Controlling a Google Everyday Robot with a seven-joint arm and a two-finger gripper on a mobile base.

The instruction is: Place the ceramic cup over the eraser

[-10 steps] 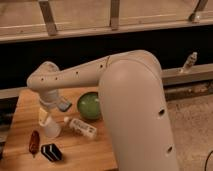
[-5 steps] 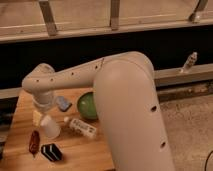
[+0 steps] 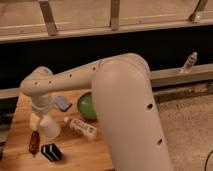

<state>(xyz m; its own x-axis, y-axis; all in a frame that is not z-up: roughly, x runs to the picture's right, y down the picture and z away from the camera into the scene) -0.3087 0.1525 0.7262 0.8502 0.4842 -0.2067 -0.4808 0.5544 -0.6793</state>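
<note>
Over the last second your arm has swung slightly toward 9 o'clock, so the tool [image 3: 42, 116] now sits right over the ceramic cup [image 3: 51, 129]. The cup has barely shifted on the counter [image 3: 75, 152]. The eraser [image 3: 51, 153] lies uncovered just at its 6 o'clock. I cannot tell whether the tool is clamped on the cup; you're likely still at the grasp.
</note>
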